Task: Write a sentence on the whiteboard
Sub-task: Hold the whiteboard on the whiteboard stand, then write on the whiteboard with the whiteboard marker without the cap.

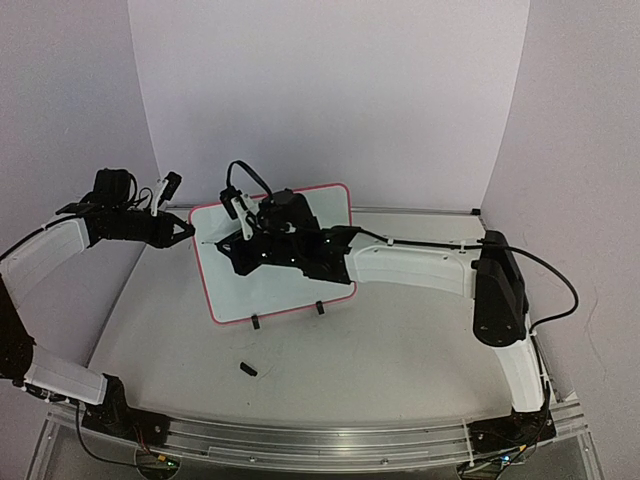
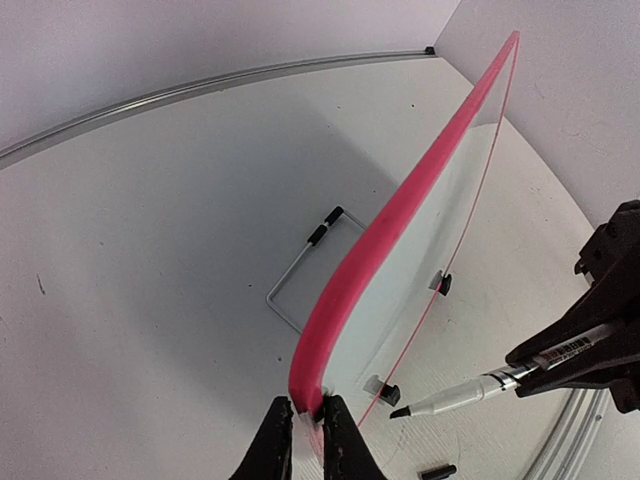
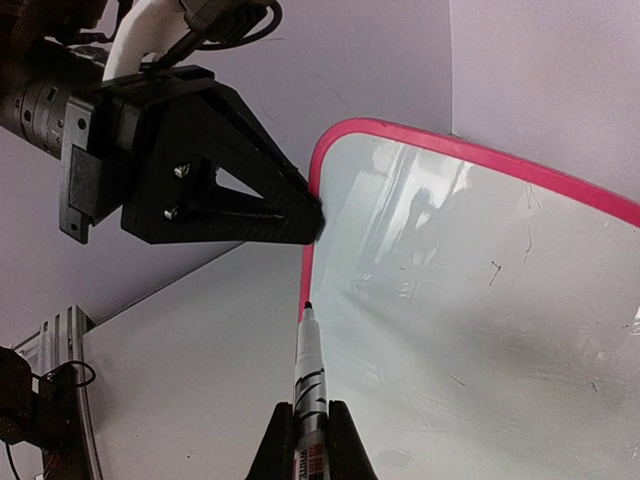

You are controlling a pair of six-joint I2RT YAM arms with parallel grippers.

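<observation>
Left gripper (image 2: pixel 306 415) pinches whiteboard (image 3: pixel 480 300) edge; marker (image 3: pixel 308 370) tip just beside it

Your white table (image 1: pixel 400 350) carries the whiteboard (image 1: pixel 270 295), which stands on its two black feet (image 1: pixel 256 322) toward the back left. You see a small black cap (image 1: pixel 247 368) lying on the top just in front of it, and a bent wire frame (image 2: pixel 319 233) flat behind it.

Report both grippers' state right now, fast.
Left gripper: closed on the whiteboard rim.
Right gripper: closed, holding the marker.
</observation>
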